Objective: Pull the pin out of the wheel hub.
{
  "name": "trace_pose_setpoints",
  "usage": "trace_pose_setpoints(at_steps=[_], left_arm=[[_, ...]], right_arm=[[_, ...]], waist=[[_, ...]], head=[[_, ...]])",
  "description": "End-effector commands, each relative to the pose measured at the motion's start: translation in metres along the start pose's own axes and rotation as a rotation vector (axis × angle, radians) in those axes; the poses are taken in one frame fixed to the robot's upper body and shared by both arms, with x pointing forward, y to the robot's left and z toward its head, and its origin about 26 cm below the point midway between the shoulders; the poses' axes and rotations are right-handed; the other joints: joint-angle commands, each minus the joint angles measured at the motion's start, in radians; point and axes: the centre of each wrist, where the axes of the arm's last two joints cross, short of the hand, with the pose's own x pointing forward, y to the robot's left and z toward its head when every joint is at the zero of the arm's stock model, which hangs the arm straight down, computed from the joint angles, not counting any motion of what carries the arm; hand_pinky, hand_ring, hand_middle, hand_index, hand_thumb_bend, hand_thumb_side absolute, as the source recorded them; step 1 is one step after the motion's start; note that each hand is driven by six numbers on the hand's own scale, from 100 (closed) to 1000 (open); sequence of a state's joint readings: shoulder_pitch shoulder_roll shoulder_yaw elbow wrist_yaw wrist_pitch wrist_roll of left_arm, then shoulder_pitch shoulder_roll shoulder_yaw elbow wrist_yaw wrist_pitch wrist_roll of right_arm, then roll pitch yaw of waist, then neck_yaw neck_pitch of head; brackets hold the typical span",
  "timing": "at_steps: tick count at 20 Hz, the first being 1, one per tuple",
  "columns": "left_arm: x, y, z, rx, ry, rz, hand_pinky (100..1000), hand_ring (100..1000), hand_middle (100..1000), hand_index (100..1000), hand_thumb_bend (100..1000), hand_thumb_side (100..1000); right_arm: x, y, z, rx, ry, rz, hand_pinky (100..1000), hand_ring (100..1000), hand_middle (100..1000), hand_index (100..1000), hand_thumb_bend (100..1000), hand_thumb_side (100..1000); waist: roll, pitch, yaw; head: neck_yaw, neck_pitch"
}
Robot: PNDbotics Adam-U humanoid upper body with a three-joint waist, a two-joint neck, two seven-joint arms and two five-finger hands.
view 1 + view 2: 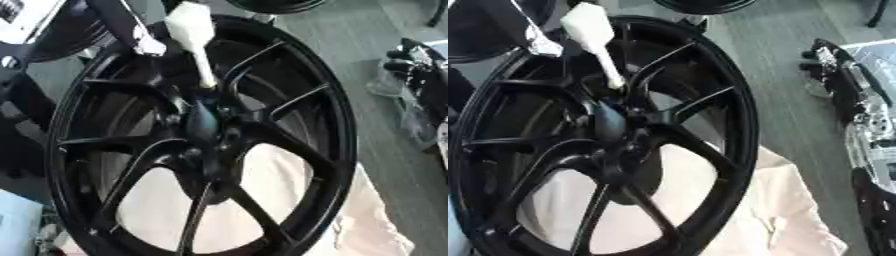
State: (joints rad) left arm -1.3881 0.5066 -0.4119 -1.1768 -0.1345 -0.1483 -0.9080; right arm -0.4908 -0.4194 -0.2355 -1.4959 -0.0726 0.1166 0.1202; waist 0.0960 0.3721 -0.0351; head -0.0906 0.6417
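Observation:
A big black spoked wheel (337, 120) lies tilted across most of the view, its hub (203, 125) near the middle. A white pin (194, 40) with a broad head and a thin shaft stands in the hub's upper side, leaning up and to the left. A dark limb with a pale patch (147, 46), which looks like my left arm, comes down from the upper left right beside the pin's head; its hand is hard to make out. My right hand (829, 64) hangs at the right edge, away from the wheel, holding nothing, fingers relaxed.
A cream cloth (376, 230) lies under the wheel at the lower right. Grey plank floor (350, 45) shows between the wheel and my right hand. Another dark rim (271, 5) sits at the top edge. A pale blue box (17, 222) is at the lower left.

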Motion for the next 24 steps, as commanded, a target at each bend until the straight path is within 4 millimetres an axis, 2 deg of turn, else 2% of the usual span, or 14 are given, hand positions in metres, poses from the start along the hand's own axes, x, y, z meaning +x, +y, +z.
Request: trace_pose_setpoints(at_steps=[1, 4, 6, 10, 12, 15, 20, 22, 24], left_arm=[[0.010, 0.026, 0.031, 0.079, -0.001, -0.022, 730, 654, 492, 393, 104, 100], [0.011, 0.032, 0.053, 0.122, 0.002, -0.001, 727, 652, 490, 391, 113, 100], [0.006, 0.036, 0.079, 0.167, 0.027, 0.020, 728, 652, 489, 390, 132, 100], [-0.016, 0.027, 0.154, 0.262, 0.157, 0.083, 728, 652, 487, 391, 141, 100], [-0.030, 0.012, 0.194, 0.319, 0.241, 0.135, 727, 652, 487, 392, 128, 100], [-0.053, -0.021, 0.251, 0.408, 0.395, 0.232, 726, 653, 485, 392, 103, 100], [-0.084, -0.077, 0.320, 0.509, 0.663, 0.365, 727, 657, 488, 410, 106, 100], [-0.095, -0.101, 0.337, 0.532, 0.754, 0.417, 746, 695, 555, 500, 143, 100], [-0.104, -0.124, 0.349, 0.527, 0.820, 0.468, 823, 799, 715, 708, 228, 100]], right_arm=[[0.008, -0.012, 0.000, -0.017, -0.016, 0.035, 963, 833, 807, 949, 100, 777], [0.005, -0.015, 0.002, -0.025, -0.004, 0.040, 963, 833, 807, 949, 100, 778], [0.002, -0.020, 0.005, -0.041, 0.007, 0.045, 963, 833, 807, 950, 100, 776], [0.000, -0.031, 0.010, -0.083, 0.019, 0.053, 964, 834, 808, 951, 100, 773], [0.000, -0.036, 0.012, -0.104, 0.024, 0.056, 965, 834, 808, 951, 100, 773], [0.001, -0.043, 0.015, -0.132, 0.028, 0.060, 965, 834, 809, 951, 100, 774], [0.003, -0.048, 0.017, -0.170, 0.019, 0.049, 966, 834, 809, 952, 100, 772], [0.003, -0.049, 0.017, -0.176, 0.019, 0.046, 966, 833, 809, 951, 100, 773], [0.003, -0.048, 0.017, -0.176, 0.019, 0.043, 966, 833, 809, 952, 100, 775]], waist=[[-0.004, -0.041, 0.008], [-0.003, -0.051, 0.022], [-0.001, -0.061, 0.038], [0.009, -0.079, 0.070], [0.013, -0.084, 0.083], [0.016, -0.089, 0.097], [0.012, -0.090, 0.102], [0.008, -0.088, 0.103], [0.004, -0.085, 0.102]], head=[[-0.004, 0.012], [-0.006, 0.018], [-0.013, 0.025], [-0.029, 0.035], [-0.037, 0.038], [-0.045, 0.040], [-0.056, 0.026], [-0.057, 0.018], [-0.056, 0.014]])
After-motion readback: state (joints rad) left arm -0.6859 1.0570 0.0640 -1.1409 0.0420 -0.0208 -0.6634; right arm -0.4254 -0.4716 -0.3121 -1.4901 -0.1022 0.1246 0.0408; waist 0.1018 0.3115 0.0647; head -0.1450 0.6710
